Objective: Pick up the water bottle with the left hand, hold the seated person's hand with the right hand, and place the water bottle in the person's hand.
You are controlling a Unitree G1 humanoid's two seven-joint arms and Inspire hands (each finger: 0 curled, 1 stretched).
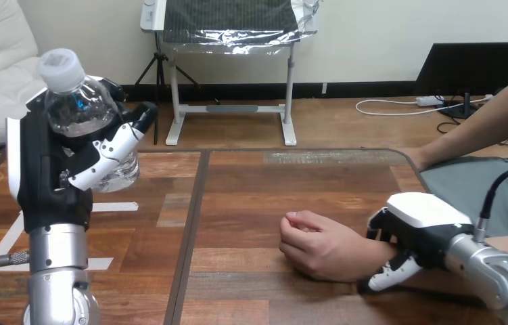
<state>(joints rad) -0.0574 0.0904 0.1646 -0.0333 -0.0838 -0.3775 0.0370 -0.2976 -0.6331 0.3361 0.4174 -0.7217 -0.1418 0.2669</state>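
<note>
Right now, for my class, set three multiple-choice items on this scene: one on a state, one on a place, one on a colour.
1. The person's hand on the table is: A loosely closed; B flat, palm up; C spread wide.
2. The water bottle is: A on the table; B in the left hand; C in the person's hand.
3. The bottle's cap is: A red; B white; C blue.
Answers: A, its fingers curl inward; B, the left hand's fingers wrap it, raised; B, the cap shows white.

One water bottle (78,101), one wooden table (291,183), two robot hands, left hand (48,169) and right hand (420,217), one person's hand (318,247) in a fist.
</note>
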